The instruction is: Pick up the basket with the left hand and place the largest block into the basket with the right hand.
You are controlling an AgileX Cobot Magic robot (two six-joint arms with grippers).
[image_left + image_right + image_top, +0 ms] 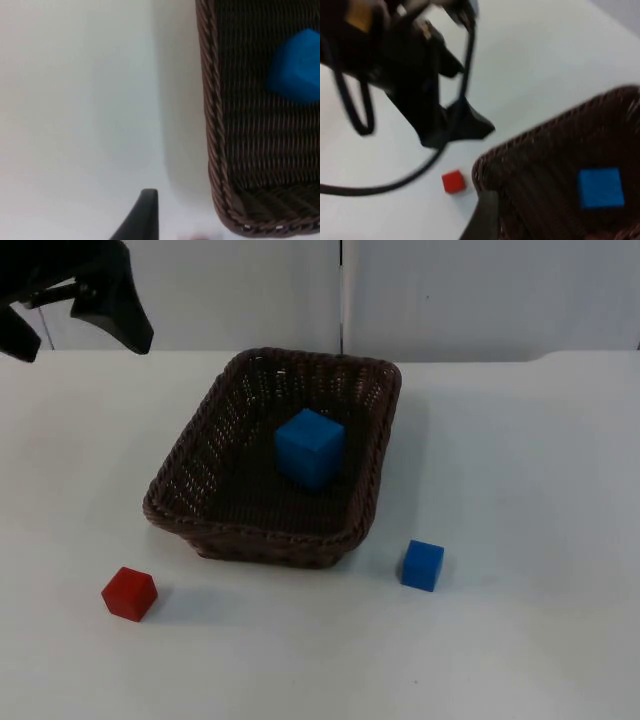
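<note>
The basket sits flat on the white surface, and the big blue block already lies inside it, near the middle of the woven floor. It is clearly the largest of the three blocks. The small blue block rests on the surface just beside the basket's near right corner, and the red block lies near the basket's near left corner, apart from it.

The left claw hangs above the surface off the basket's far left, well apart from the rim; it holds nothing, and its fingers look spread, so I read it as released. From its wrist camera the basket's side wall runs alongside with bare surface next to it and the big block inside. The right wrist camera looks down on the basket, the big block, the red block and the left arm beyond; whether the right claw is open or closed I cannot tell.

Judging by how things lie, the placing looks done: the largest block is in the basket. The basket itself is not held up by the left claw, so either that hold is over or it is the one part left.
</note>
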